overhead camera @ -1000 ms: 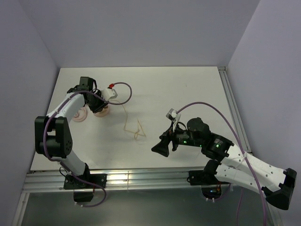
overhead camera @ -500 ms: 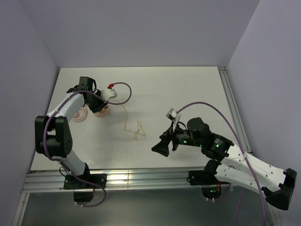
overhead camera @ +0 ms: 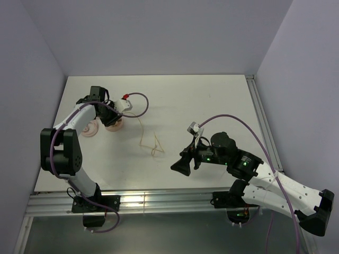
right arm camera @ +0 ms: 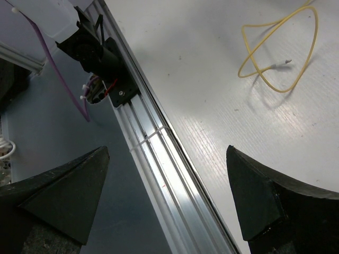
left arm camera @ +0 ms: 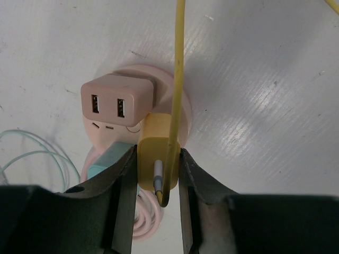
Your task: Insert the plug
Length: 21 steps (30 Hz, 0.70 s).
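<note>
In the left wrist view my left gripper (left arm camera: 156, 174) is shut on a yellow plug (left arm camera: 158, 153). The plug's far end lies over the near rim of a round pink socket (left arm camera: 164, 84), beside a pink two-port USB adapter (left arm camera: 114, 98) seated in it. Whether the plug's pins are in the socket is hidden. The plug's yellow cable (left arm camera: 178, 58) bends back over it and runs away across the table. From above, the left gripper (overhead camera: 109, 114) is over the socket (overhead camera: 115, 125) at the far left. My right gripper (overhead camera: 183, 165) hangs open and empty near the table's front edge.
The yellow cable (overhead camera: 152, 144) lies in a loose loop mid-table, its free end (right arm camera: 280, 63) bare. A coil of pink cord (overhead camera: 90, 129) sits left of the socket. A teal piece (left arm camera: 108, 161) lies by it. An aluminium rail (right arm camera: 153, 153) edges the table front.
</note>
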Each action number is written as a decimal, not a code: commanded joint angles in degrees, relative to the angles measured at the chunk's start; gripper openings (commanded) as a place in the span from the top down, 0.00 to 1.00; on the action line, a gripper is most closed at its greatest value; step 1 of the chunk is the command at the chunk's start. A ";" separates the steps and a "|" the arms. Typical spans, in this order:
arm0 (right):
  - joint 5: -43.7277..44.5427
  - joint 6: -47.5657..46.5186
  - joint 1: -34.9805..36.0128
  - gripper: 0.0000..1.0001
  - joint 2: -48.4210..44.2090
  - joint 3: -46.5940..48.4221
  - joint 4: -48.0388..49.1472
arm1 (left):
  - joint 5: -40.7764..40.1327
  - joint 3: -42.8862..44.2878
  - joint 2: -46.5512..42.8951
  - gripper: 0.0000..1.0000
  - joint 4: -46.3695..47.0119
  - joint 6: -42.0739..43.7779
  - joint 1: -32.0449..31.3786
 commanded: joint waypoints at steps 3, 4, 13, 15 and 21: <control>-0.18 0.08 -0.46 0.02 -0.21 0.16 2.28 | 1.46 0.75 1.71 1.00 -1.26 1.37 -0.30; -0.10 -0.01 -0.46 0.02 -0.21 0.16 2.28 | 1.72 0.75 1.97 1.00 -1.26 1.46 -0.30; -0.36 -0.01 -0.46 0.02 -0.04 0.34 2.10 | 3.04 4.70 5.48 1.00 -4.41 2.52 1.10; -0.45 -0.01 -0.46 0.02 0.05 0.51 1.93 | 4.53 6.98 6.45 1.00 -5.56 3.05 2.07; -0.62 -0.09 -0.55 0.02 0.40 0.69 1.93 | 7.35 11.03 11.19 1.00 -8.99 2.87 3.48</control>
